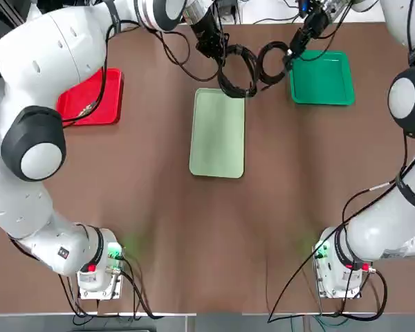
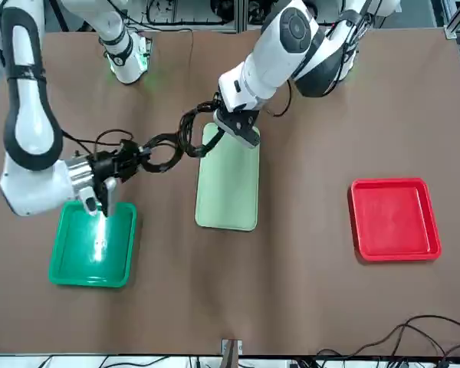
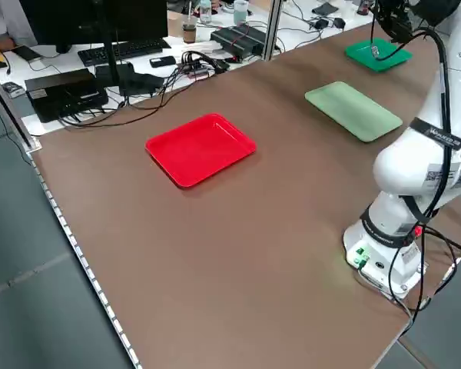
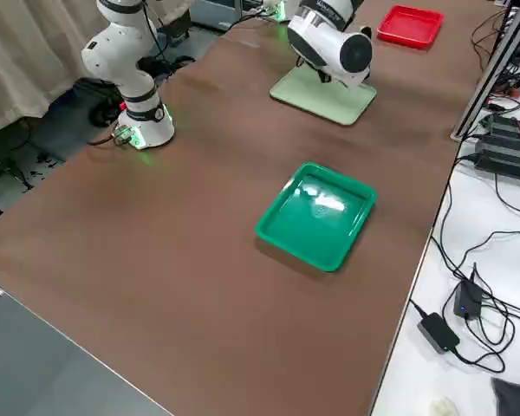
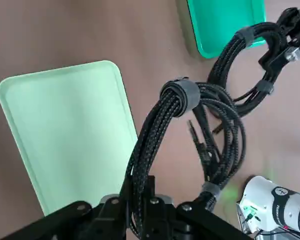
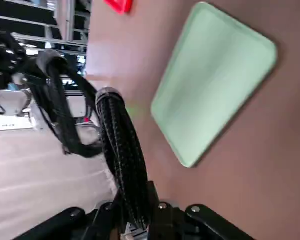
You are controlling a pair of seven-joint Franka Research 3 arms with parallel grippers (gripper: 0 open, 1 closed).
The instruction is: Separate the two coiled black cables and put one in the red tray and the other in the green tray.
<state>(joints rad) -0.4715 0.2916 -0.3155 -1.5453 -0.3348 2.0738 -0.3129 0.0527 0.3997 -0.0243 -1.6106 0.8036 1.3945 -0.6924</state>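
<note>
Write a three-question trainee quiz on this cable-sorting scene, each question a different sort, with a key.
1. True or false: the red tray already holds a coil.
2. Which tool holds the coil nearest the green tray? A) left tool B) right tool
3. Fill in: both coiled cables hang in the air near the far end of the pale green ___.

Key
1. False: the tray holds nothing.
2. B; the left tool grips the other coil.
3. tray

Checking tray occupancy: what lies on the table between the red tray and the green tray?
Top view: only the pale green oblong tray lies between red tray and green tray.
</note>
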